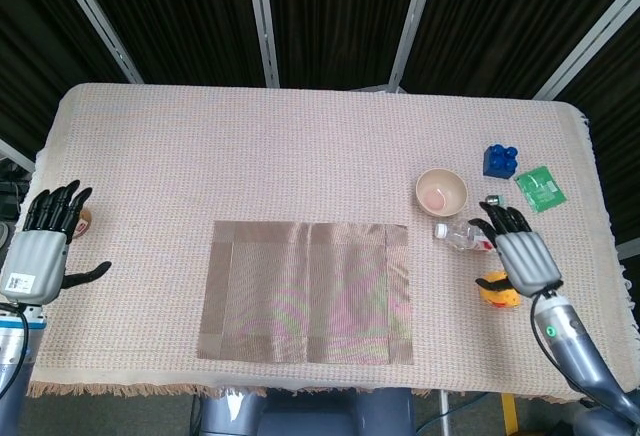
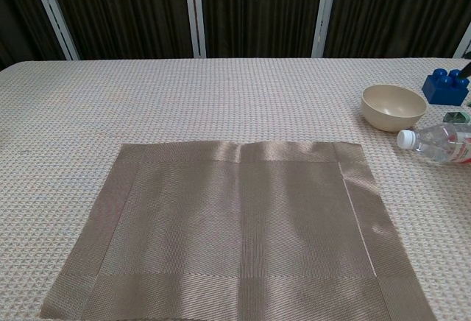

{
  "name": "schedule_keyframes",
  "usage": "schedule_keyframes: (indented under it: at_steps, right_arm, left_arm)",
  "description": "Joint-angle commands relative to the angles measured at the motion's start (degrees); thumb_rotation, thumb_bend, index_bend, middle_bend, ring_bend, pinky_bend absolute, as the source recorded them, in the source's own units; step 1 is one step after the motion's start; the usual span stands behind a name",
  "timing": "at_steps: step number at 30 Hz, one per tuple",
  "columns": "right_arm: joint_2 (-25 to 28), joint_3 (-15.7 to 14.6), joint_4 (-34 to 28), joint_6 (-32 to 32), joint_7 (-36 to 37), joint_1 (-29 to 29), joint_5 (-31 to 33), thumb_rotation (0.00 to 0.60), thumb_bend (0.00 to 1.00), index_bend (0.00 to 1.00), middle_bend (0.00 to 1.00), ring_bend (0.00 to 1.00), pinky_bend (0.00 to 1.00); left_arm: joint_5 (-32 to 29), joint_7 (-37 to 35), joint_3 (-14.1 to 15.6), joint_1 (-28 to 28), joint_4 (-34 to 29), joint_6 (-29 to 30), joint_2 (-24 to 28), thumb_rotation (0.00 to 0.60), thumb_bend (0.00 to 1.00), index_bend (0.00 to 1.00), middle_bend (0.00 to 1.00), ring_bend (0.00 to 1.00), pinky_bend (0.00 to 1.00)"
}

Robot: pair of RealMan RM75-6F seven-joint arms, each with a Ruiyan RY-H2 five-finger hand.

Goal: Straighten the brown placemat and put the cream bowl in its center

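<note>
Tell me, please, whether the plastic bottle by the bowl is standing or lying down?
Lying down: the plastic bottle rests on its side on the tablecloth, cap toward the placemat.
</note>
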Motion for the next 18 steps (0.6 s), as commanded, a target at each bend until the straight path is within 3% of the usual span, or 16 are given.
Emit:
schedule_keyframes:
  at_steps: [1,5,10,18]
  right_arm:
    - [-5.47,4.32,6.46,-8.75,-3.15,7.93,9.64,0.6,0.0,0.25,0.0,0.0,0.0]
    - [-10.35,6.19,12.02,-13.09,-5.53,12.86,17.57,0.6,0.0,0.29,0.0,0.0,0.0]
    - [-15.71,6.67,18.21,-13.58,-10.18,17.17,23.67,0.6,0.03,0.34,0.0,0.0,0.0]
    - [-20.77,5.73,23.63,-13.35,-13.54,19.88,27.89,0.6,0.13,0.39,0.0,0.0,0.0]
  left_arm:
    - [-1.28,-0.21,-0.91,-0.12,1.0,-0.85,-0.17,0.6,0.0,0.0,0.0,0.0,0.0]
    - [-2.6,-0.17,-1.35,-0.21,2.06,-2.2,-0.58,0.6,0.0,0.0,0.0,0.0,0.0]
    - [-3.35,-0.44,-1.77,-0.49,3.58,-3.66,-1.11,0.6,0.0,0.0,0.0,0.0,0.0]
    - [-3.96,-0.74,-2.37,-0.56,4.33,-4.66,-1.32,0.6,0.0,0.0,0.0,0.0,0.0]
